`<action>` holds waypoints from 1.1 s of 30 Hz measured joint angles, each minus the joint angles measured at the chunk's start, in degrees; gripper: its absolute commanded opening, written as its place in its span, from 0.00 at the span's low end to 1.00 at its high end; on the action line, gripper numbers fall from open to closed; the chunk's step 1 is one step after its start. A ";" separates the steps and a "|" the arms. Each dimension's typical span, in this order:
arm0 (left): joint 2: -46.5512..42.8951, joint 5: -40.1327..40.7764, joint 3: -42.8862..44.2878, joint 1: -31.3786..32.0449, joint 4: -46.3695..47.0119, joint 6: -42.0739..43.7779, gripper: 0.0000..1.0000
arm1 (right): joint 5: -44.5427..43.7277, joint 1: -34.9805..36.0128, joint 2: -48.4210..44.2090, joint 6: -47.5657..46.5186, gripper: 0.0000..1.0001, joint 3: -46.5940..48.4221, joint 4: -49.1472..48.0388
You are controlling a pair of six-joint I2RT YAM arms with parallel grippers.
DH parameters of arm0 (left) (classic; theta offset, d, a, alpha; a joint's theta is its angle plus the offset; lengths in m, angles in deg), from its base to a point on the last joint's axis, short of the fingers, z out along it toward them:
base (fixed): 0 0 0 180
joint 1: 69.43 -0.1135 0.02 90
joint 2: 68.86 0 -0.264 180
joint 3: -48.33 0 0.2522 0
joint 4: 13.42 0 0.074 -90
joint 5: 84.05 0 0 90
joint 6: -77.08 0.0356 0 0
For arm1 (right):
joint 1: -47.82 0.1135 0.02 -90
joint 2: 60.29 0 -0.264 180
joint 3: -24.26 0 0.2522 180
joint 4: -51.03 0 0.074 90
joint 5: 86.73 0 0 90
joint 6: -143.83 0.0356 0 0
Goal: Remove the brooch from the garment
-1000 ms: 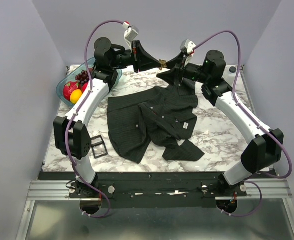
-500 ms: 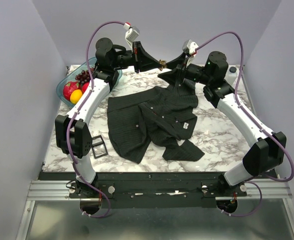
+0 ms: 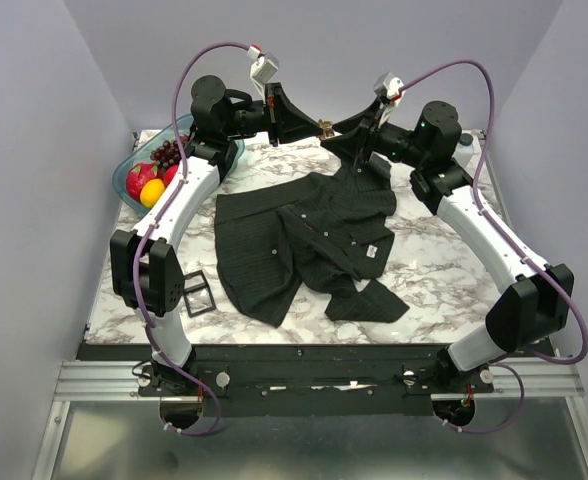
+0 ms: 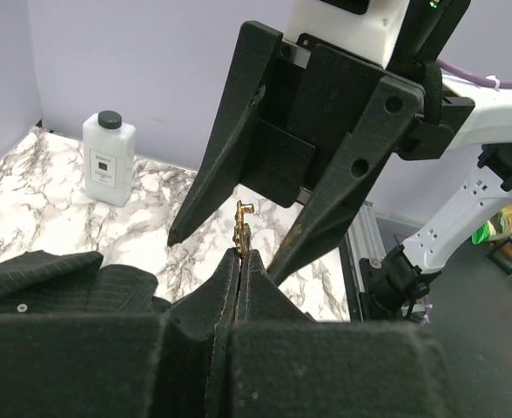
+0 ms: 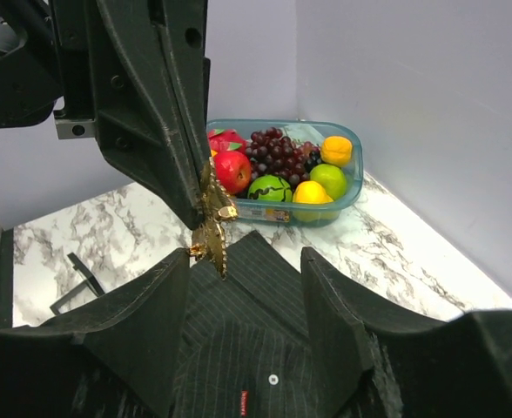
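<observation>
While the brooch (image 4: 241, 228) is pinched at the very tips of the left gripper (image 4: 241, 257), whose jaws are clenched on it, it is held in the air over the far part of the marble table (image 3: 444, 265). The gold pin is thereby located just beyond the collar end of the garment (image 3: 294, 240), which is spread flat at mid-table. The right gripper (image 5: 247, 261) is presented nose to nose with the left one, its jaws released and spread wide, one finger to either side of the brooch. Contact between those fingers (image 4: 217, 174) and the pin cannot be determined. A fruit container (image 5: 347, 187) is located at the far left, a black buckle (image 3: 199, 293) beside the left arm, and a white bottle (image 4: 108, 158) at the far right.
</observation>
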 measured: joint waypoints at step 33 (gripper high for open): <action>0.00 -0.46 0.00 1.03 -0.46 3.17 0.00 | 4.20 -3.28 1.38 14.29 0.60 0.00 -4.50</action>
